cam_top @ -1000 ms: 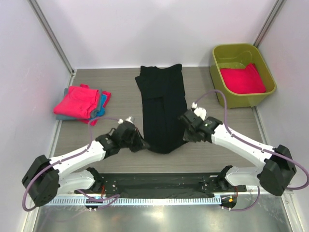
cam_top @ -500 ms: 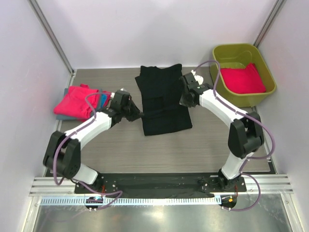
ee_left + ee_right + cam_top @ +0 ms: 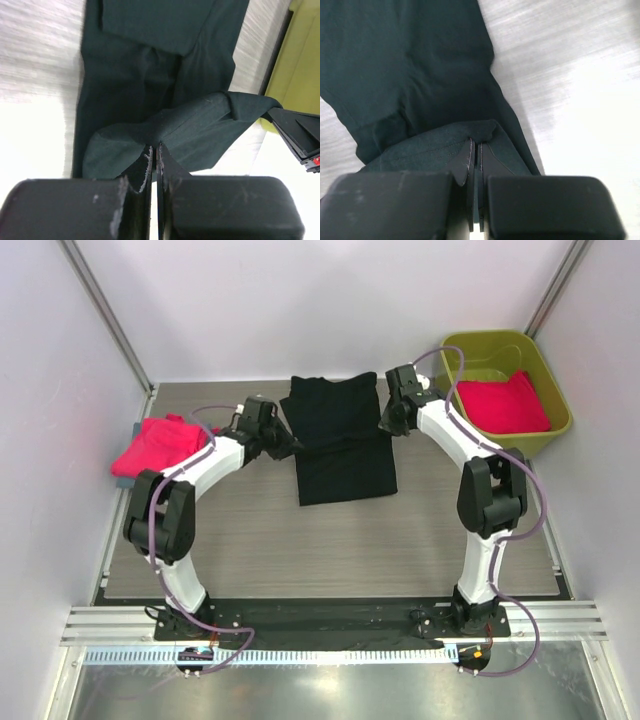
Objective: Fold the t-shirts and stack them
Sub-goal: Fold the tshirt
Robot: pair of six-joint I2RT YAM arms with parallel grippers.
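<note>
Left gripper [image 3: 280, 443]: clamped tight on a raised fold of the black t-shirt [image 3: 340, 455]; my left wrist view shows cloth pinched between the fingers.
Right gripper [image 3: 390, 423]: closed on cloth the same way, at the opposite side edge.
Shirt position: mid-table [image 3: 330, 550], toward the far side, lying between the two pincers.
Long axis: runs near to far, away from the bases; the held edge crosses it.
Direction from pincers: the rest of the shirt lies below and beyond both.
Skew: right sits slightly farther out than left, so I judge the held edge is a touch slanted.
Next move, my guess: open both and let the cloth go from up here.
Pink stack [image 3: 160, 447]: far left, well apart, nearer my left arm.
Tub [image 3: 495, 338]: far right, holding another pink tee [image 3: 503, 403].
</note>
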